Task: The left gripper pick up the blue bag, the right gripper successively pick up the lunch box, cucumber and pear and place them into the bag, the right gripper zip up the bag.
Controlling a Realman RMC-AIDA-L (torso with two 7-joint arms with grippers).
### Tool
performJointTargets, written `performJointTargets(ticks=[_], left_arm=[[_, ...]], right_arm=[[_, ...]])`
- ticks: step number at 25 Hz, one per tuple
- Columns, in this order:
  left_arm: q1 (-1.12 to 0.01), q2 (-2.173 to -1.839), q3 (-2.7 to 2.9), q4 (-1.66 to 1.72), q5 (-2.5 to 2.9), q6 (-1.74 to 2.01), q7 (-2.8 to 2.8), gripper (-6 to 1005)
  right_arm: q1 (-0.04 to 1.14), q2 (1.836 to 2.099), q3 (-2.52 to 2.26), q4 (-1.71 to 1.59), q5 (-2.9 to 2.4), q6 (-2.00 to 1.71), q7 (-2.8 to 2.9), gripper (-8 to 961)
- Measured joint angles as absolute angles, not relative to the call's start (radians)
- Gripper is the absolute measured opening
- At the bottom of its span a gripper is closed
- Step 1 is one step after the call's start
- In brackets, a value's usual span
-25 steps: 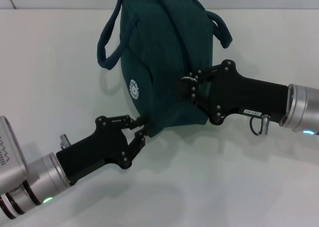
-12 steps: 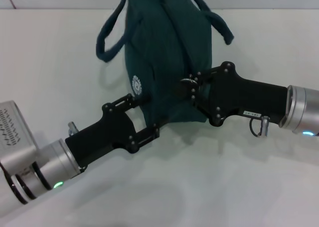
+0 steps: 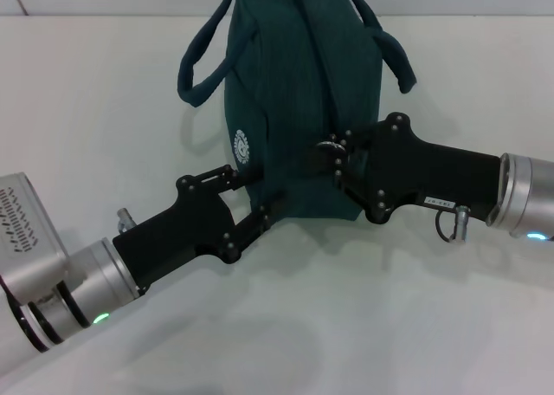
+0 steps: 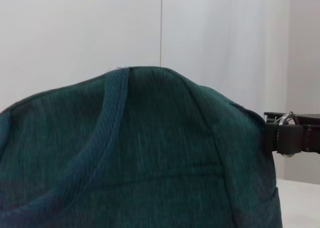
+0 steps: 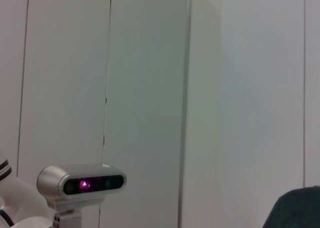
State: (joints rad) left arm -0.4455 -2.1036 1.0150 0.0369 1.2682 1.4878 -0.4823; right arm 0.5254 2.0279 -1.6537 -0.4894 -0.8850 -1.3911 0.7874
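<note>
Dark teal-blue bag [image 3: 294,109] with round white logo [image 3: 243,145]; black left gripper [image 3: 251,200], green light on silver cuff [image 3: 91,295]; black right gripper [image 3: 333,165], white label [image 3: 440,203]; white table [image 3: 363,308].

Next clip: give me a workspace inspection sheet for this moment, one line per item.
Surface: white table, plain.
Job's things: blue bag standing upright, handles drooping to either side; lunch box, cucumber and pear nothing seen.
Clutter: nothing seen.
Grippers: left tool open at the bag's lower corner; right tool at the zipper on the bag's side.
Cables: small loop by the right wrist.
Surroundings: white panelled wall; a camera unit in the right wrist view.
</note>
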Motion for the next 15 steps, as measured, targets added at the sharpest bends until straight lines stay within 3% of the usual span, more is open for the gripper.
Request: performJointTargets(ticks=[4,10,15], left_arm=[[-0.441,-2.103,1.014,0.035,1.268,1.487,-0.453,355],[-0.435,-2.105,1.012,0.034,1.254,1.488,-0.430,149],[-0.432,-2.105,1.013,0.034,1.250,1.492,-0.425,124]], right_arm=[[0.526,2.028,-1.654,-0.483,-0.885,-1.391,0.789,32],[0.530,2.023,-1.654,-0.465,-0.886,-1.395,0.854,32],[0.531,2.014,-1.652,-0.465,-0.902,-1.393,0.941,31]])
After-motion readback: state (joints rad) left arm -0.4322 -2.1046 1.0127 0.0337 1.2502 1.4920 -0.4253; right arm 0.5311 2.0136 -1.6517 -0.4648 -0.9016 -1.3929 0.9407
